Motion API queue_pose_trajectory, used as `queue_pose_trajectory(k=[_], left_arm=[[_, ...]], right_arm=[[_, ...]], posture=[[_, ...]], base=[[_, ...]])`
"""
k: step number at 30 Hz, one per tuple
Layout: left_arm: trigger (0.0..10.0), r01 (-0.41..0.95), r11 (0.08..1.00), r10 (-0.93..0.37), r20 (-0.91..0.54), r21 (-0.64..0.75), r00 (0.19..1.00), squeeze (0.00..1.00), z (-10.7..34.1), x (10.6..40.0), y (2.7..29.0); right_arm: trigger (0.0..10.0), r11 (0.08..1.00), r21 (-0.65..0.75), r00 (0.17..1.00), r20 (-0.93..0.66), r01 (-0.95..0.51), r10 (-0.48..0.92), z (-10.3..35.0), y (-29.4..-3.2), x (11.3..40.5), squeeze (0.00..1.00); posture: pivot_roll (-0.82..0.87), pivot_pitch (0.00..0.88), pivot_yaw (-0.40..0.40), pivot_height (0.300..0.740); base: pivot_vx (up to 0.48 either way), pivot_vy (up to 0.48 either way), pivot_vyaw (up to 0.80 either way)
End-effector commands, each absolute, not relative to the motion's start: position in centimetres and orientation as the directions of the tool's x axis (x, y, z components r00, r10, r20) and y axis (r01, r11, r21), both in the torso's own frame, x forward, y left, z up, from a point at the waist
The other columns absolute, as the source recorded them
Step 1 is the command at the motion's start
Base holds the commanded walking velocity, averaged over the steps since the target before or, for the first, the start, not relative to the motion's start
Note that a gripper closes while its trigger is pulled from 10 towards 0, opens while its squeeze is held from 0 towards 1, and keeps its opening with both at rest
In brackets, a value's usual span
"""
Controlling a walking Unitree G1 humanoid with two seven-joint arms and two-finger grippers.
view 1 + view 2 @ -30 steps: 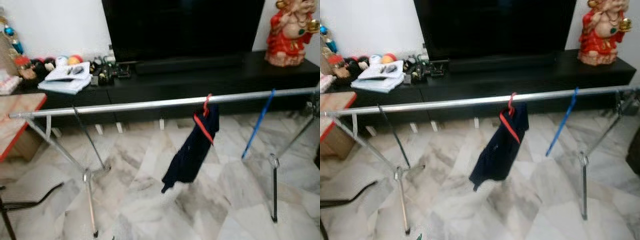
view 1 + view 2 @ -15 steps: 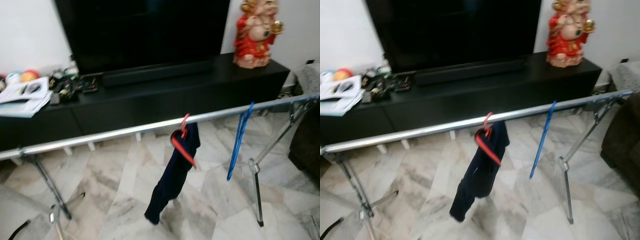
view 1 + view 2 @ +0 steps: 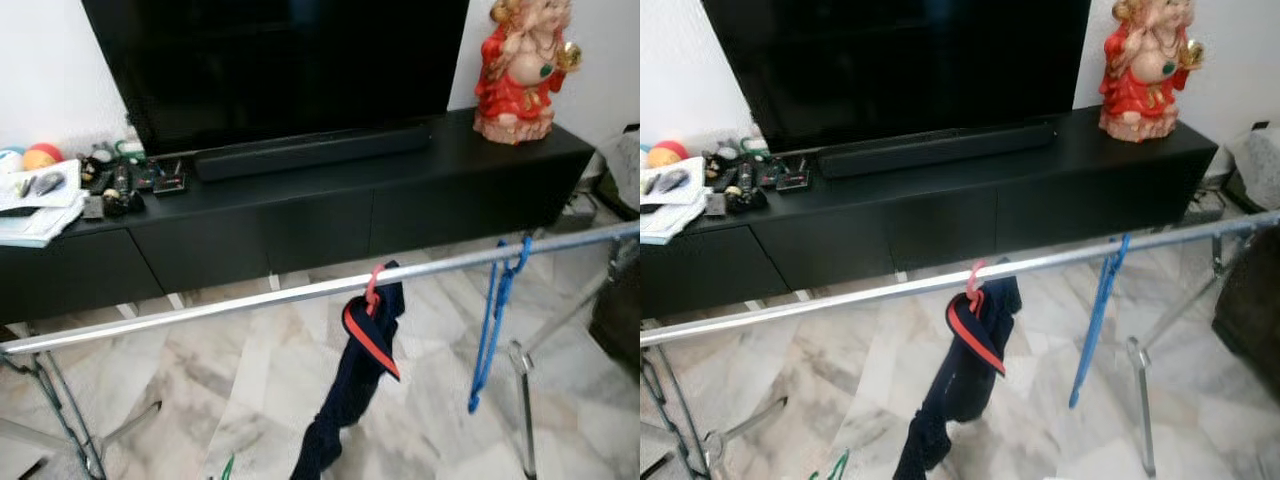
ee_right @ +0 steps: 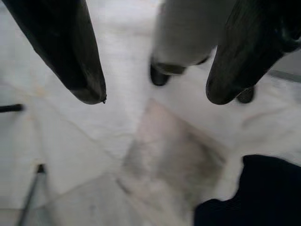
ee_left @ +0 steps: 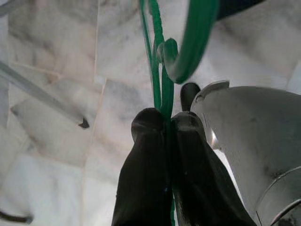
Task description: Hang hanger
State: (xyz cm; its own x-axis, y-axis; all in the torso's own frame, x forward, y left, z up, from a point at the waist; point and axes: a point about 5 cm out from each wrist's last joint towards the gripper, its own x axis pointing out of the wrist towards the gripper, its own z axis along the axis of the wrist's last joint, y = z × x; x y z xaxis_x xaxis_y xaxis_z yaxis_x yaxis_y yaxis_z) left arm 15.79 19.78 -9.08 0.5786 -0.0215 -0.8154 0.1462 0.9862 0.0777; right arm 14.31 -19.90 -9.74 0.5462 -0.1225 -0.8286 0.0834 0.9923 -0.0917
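Hanger (image 5: 162, 89), green, thin plastic, likely light and slippery, pinched at wire by closed left gripper (image 5: 165, 125); right gripper (image 4: 150, 96) spread, empty; rail (image 3: 300, 291) ahead.

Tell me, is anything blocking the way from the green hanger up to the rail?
Nothing visible does. The left tool grips the green hanger well above the floor; the rail above it is bare, with the red hanger and blue hanger farther right.

left hand (image 5: 165, 134): two long black rounded fingers | wrist housing: curved silver metal | right hand (image 4: 155, 96): two black tapered fingers
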Motion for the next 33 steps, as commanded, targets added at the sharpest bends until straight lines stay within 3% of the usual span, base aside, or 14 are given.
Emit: queue_pose_trajectory(k=[1,3,5,8,9,23,33], left_arm=[[10.0,0.167,0.982,-0.027,-0.822,0.083,0.569,0.0,-9.3,15.1,20.0],[10.0,0.169,0.982,-0.036,-0.812,0.078,0.582,0.0,-9.2,15.2,19.9],[10.0,0.241,0.968,-0.112,-0.726,0.076,0.679,0.0,-7.2,19.2,19.7],[10.0,0.358,0.93,-0.248,-0.588,0.077,0.77,0.0,-3.3,24.8,18.9],[10.0,0.389,0.918,-0.278,-0.566,0.083,0.776,0.0,-2.7,25.5,18.7],[10.0,0.585,0.801,-0.464,-0.488,0.125,0.739,0.0,0.0,27.7,17.2],[10.0,0.579,0.794,-0.487,-0.376,0.184,0.788,0.0,2.9,30.1,16.4]], right_arm=[[10.0,0.993,-0.076,0.534,-0.838,0.087,-0.111,-10.0,-19.9,13.6,0.0],[10.0,0.993,-0.08,0.533,-0.838,0.09,-0.116,-9.9,-20.5,13.5,0.0],[10.0,0.992,-0.085,0.531,-0.838,0.093,-0.122,-9.8,-21.2,13.4,0.0],[10.0,0.992,-0.086,0.535,-0.836,0.092,-0.122,-9.7,-21.3,13.9,0.0],[10.0,0.992,-0.086,0.537,-0.835,0.09,-0.121,-9.6,-21.3,14.2,0.0],[10.0,0.997,-0.047,0.547,-0.834,0.053,-0.069,-9.7,-16.2,15.7,0.0],[10.0,0.997,-0.053,0.543,-0.836,0.059,-0.077,-10.1,-16.7,14.5,0.0]], posture=[[0.07,0.06,0.047,0.74],[0.07,0.06,0.047,0.74],[0.07,0.061,0.045,0.74],[0.07,0.061,0.045,0.74],[0.07,0.062,0.044,0.74],[0.07,0.063,0.047,0.74],[0.07,0.064,0.047,0.74]], base=[[0.0,0.0,0.0],[0.0,0.0,0.0],[0.0,0.0,0.0],[0.0,0.0,0.0],[0.0,0.0,0.0],[0.0,0.0,0.0],[0.0,0.0,0.0]])
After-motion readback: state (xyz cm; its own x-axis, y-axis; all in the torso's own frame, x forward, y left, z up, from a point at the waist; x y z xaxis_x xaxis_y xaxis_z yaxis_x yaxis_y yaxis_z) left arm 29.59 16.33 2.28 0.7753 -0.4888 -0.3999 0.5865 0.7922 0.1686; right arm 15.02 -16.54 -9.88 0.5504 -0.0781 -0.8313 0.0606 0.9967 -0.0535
